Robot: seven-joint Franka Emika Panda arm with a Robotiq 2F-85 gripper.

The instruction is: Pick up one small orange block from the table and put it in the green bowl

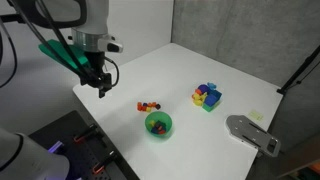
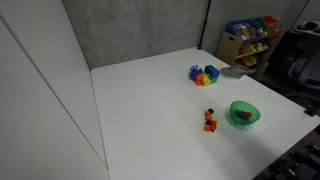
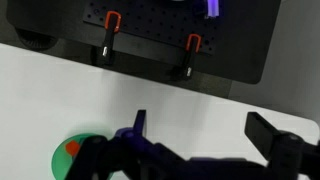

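Finds the gripper (image 1: 103, 85) hovering above the table (image 1: 200, 62) toward its 9 o'clock side in an exterior view. Confirms in the wrist view a wide spread, with dark fingers (image 3: 275, 138) well apart over bare white surface and nothing held.

Locates a tight cluster of small blocks (image 1: 150, 105) in red, orange and yellow at about 4 o'clock from the gripper, well apart from it. Cannot single out the orange piece at this size. Places the green bowl (image 1: 159, 125) just beside the cluster at its 5 o'clock, already containing a few coloured pieces. Notes a loose heap (image 1: 208, 96) of blue, yellow and purple pieces at 2 o'clock from the bowl, clear of the route.

Judges the step in hand to be the approach, with nothing grasped yet. Recommends:
- Travel toward 4 o'clock at height and centre over an outer orange block.
- Set the jaws across its free sides, descend straight and close gently — less risk of dragging neighbours.
- Lift clear before crossing the bowl rim.

Reads no brand, label or writing in any view — none legible.
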